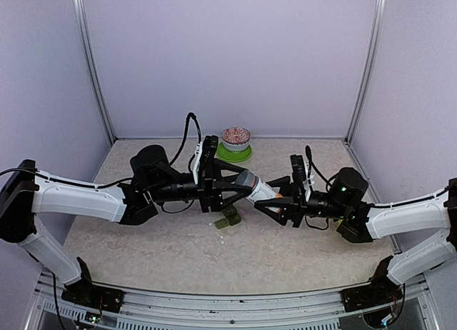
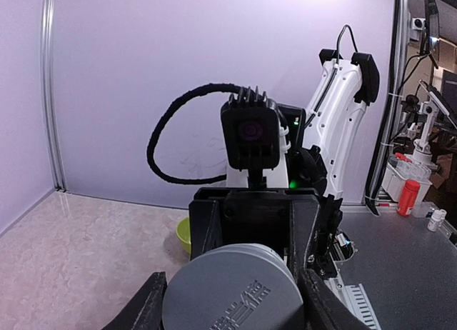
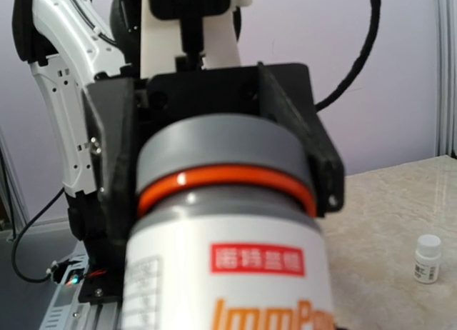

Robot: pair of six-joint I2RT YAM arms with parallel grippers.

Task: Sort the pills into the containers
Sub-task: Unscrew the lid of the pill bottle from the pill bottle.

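R gripper [image 1: 273,199], mine, clenched on white bottle [image 1: 265,191], held level over table [image 1: 143,251]. My L gripper [image 1: 241,187]: fingers [image 2: 145,308] flank its grey cap [image 2: 232,294], look touching; can't tell if clamped. Containers [image 1: 230,218], dk green strip, on table at 6 o'clock of cap. Pills [image 1: 220,225], pale specks, at strip's 8 o'clock.

A robot lab: plain lilac walls [image 1: 228,58] on metal posts [image 1: 91,66] box the table [image 1: 178,248]; beyond, a bench [image 2: 407,251] with bottles [image 2: 408,197].
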